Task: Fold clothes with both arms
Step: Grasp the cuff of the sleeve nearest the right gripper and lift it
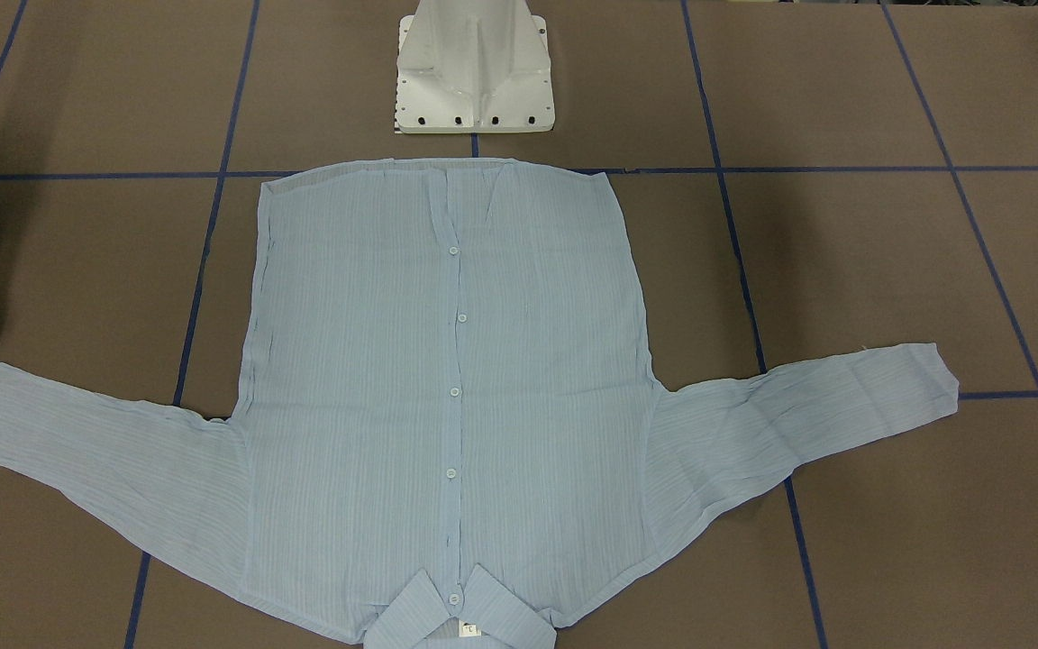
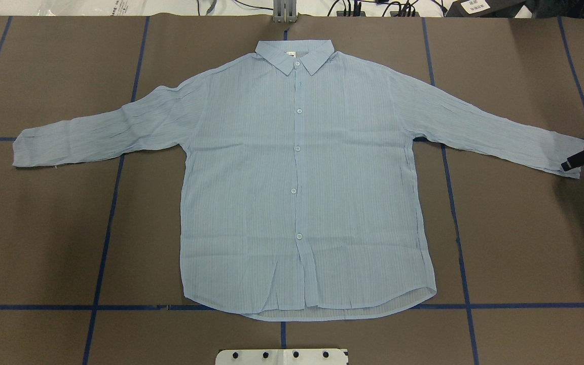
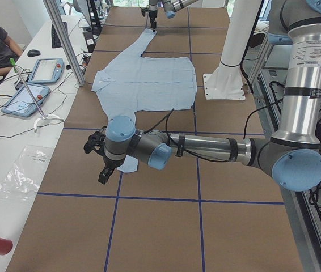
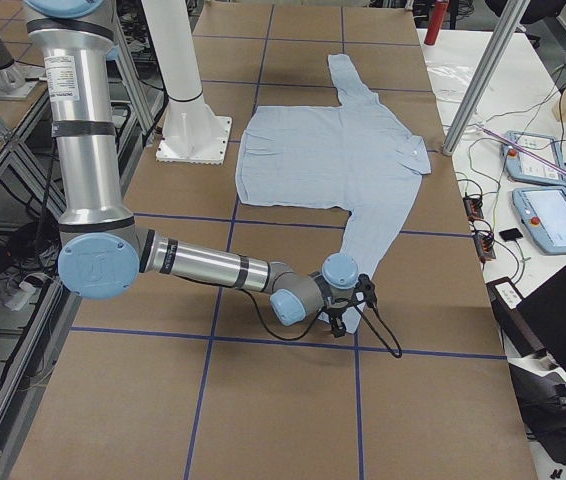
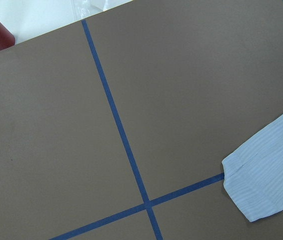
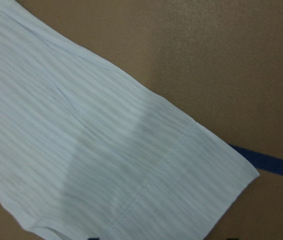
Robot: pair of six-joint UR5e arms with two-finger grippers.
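Brown table (image 2: 43, 228), gridded with blue tape lines (image 2: 104, 223). On it the pale blue shirt (image 2: 251, 203) lay flat, front up and buttoned, both sleeves spread outward. The right arm (image 4: 203, 265) reached low along the table to the cuff of the shirt's sleeve on the robot's right. The left arm (image 3: 206, 148) stretched well above the table past the opposite cuff. The white pedestal base (image 1: 474, 72) stood just beyond the shirt's hem, at the end away from the collar. The right gripper (image 4: 346, 312) was over the right cuff with its fingers spread, and the cuff lay flat and unpinched. The left gripper (image 3: 95, 161) hung just outside the left cuff, apart from it; its fingers were spread. Small white buttons (image 2: 297, 148) ran down the shirt's middle.
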